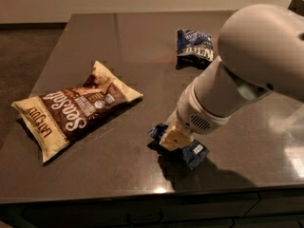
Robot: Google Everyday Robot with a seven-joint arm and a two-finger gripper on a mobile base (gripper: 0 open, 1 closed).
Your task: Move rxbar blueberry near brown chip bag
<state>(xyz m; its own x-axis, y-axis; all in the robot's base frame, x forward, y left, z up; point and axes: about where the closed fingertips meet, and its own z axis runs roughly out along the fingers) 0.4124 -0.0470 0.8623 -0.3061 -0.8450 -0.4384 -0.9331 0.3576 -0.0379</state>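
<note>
The rxbar blueberry (192, 152) is a slim dark navy bar with a small white label at its right end, near the table's front edge. My gripper (173, 139) is down on its middle and shut on it; both ends of the bar stick out to either side. The bar casts a shadow on the table just beneath it. The brown chip bag (71, 110) lies flat to the left, dark brown with white script and cream-yellow ends, about a bag's width away from the bar. My white arm hides the gripper's upper part.
A smaller puffy blue bag (194, 46) with big white letters lies at the back of the dark table (118, 42), behind my arm. The table's front edge (142, 194) runs just below the bar. The floor lies to the left.
</note>
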